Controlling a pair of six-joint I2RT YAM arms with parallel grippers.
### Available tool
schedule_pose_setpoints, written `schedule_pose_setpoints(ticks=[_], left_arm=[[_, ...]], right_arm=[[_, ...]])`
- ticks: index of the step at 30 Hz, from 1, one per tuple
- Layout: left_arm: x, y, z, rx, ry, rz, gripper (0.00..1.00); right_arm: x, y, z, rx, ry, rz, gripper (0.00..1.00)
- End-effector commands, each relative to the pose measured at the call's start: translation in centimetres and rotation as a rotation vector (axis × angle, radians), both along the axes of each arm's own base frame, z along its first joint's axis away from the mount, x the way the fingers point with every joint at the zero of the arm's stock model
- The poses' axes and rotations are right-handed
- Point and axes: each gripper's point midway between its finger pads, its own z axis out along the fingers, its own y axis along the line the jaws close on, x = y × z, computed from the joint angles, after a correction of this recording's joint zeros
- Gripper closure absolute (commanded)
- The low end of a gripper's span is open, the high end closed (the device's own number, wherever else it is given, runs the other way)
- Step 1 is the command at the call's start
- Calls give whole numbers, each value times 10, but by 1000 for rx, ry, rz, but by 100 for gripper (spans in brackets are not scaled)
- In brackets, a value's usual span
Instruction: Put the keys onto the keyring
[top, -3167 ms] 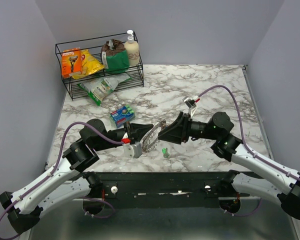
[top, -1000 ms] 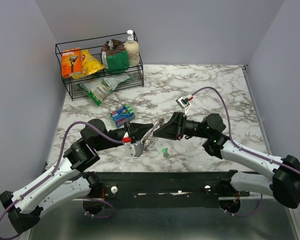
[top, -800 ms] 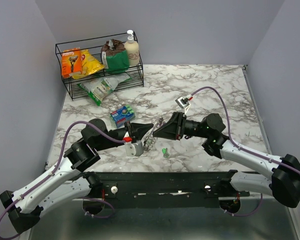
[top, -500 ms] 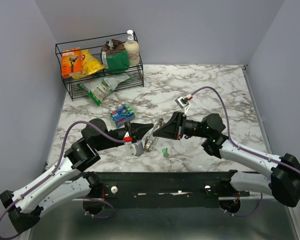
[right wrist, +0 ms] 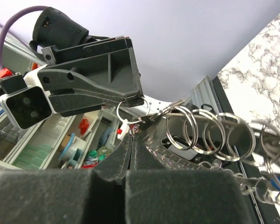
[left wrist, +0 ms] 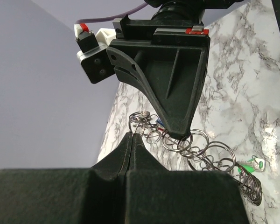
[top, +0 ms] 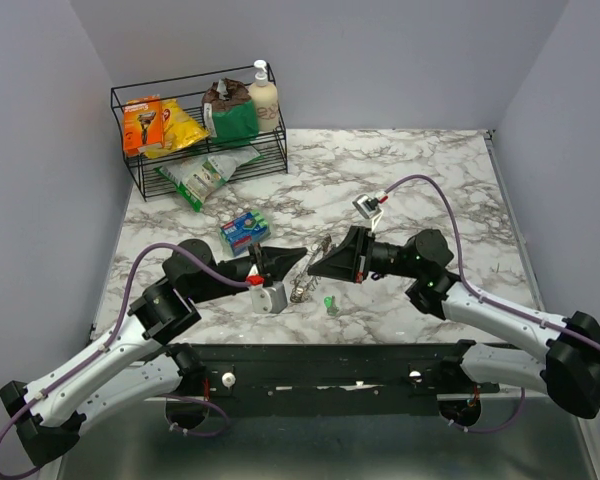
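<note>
You have one left gripper [top: 302, 253], one right gripper [top: 314, 271], one keyring chain [top: 299, 284], one green-headed key [top: 330, 303], one blue box [top: 244, 231], one wire basket [top: 130, 165].

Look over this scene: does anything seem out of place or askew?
The green-and-white packet pokes out of the wire basket onto the table, lying askew. The chain of key rings looks bunched and tangled.
</note>
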Motion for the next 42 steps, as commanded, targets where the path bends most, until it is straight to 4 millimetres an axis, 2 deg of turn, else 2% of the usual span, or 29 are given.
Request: schedule_pose_setpoints(ticks=[1,3,4,6,7,9,10,12,13,14,19,22,23,25,26,28,29,30,35,37,38,40,42], left_arm=[[4,5,8,-41,5,42,100],[4,6,9,-44,28,51,100],[4,6,8,-43,38,53,94],[5,7,9,-51,63,63,78],[4,8,10,-57,73,66,65],[4,9,12,-75,101,70,53],[3,9,14,-83,112,73,43],[2,9,15,-94,150,73,34],[2,10,17,-102,165,75,25],[0,10,22,-123,197,74,22],[-2,11,24,-128,308,90,6],[0,14,28,-134,368,122,1],[3,17,36,-161,393,152,1],[7,18,32,-141,442,190,1],[11,22,41,-161,452,223,1],[16,23,33,-119,492,263,1],[17,24,40,-131,501,274,1],[18,25,37,-116,520,291,1],[13,19,48,-132,609,268,1],[13,15,44,-112,661,262,1],[11,14,52,-120,684,252,1],[14,9,39,-62,762,259,1],[7,4,40,-33,834,219,1]], right_arm=[[0,-4,10,-2,-84,-32,99],[2,-4,9,-26,-86,-42,99],[3,-4,9,-36,-107,-48,99],[3,-5,12,-54,-120,-57,99],[4,-5,13,-58,-140,-61,99],[4,-6,16,-67,-155,-64,99],[3,-6,16,-74,-174,-64,99],[3,-7,19,-83,-190,-69,99],[4,-7,19,-88,-206,-72,99],[3,-7,20,-91,-213,-71,99],[2,-10,30,-112,-293,-72,99],[-1,-10,32,-122,-331,-51,99],[-2,-10,33,-125,-336,-47,99],[-4,-10,34,-128,-364,-27,99],[-5,-10,36,-126,-370,-22,99],[-9,-10,36,-124,-386,2,99],[-10,-10,35,-127,-387,8,99],[-12,-10,38,-123,-395,16,99],[-16,-10,35,-134,-413,50,99],[-16,-10,35,-134,-422,55,99],[-16,-10,34,-137,-421,62,99],[-16,-10,32,-140,-419,61,99],[-15,-10,30,-147,-415,52,99]])
